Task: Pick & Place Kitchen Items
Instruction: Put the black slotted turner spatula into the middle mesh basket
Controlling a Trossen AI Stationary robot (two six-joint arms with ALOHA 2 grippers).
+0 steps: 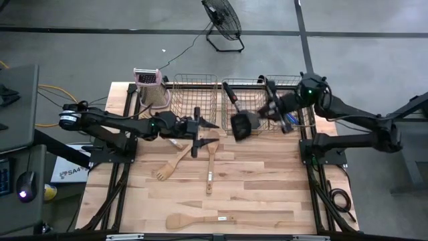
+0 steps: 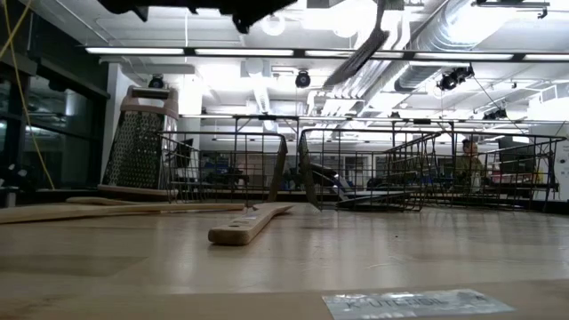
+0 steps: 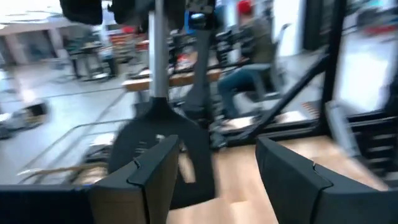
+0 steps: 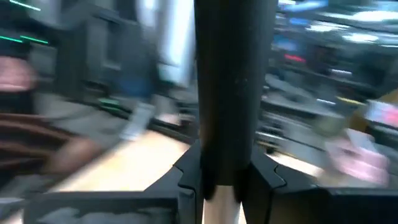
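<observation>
My right gripper point(image 1: 273, 109) is shut on a black spatula point(image 1: 243, 124), held in the air by the near edge of the middle wire basket. The spatula also shows high up in the low view point(image 2: 366, 46) and in the left wrist view point(image 3: 158, 140). My left gripper point(image 1: 198, 131) is open and empty above the table's middle, just left of the spatula's blade. Light wooden utensils lie flat on the table: a forked one point(image 1: 170, 165), a spoon point(image 1: 210, 167) and a spatula point(image 1: 197, 219). Another black utensil point(image 1: 231, 94) lies in the basket. My right gripper pinches the black spatula's handle point(image 4: 235, 112) between its two fingers. The fingers come from the table's right, and the handle runs on past them toward the table's left. The spatula is lifted clear of table and baskets, with its blade point(image 1: 242, 126) at the left end.
Three wire mesh baskets point(image 1: 194, 100) stand side by side at the table's far edge. A metal box grater with a pink top point(image 1: 149, 86) stands left of them. One more wooden utensil point(image 1: 176, 142) lies under my left arm. A person sits in the room beyond point(image 3: 249, 68).
</observation>
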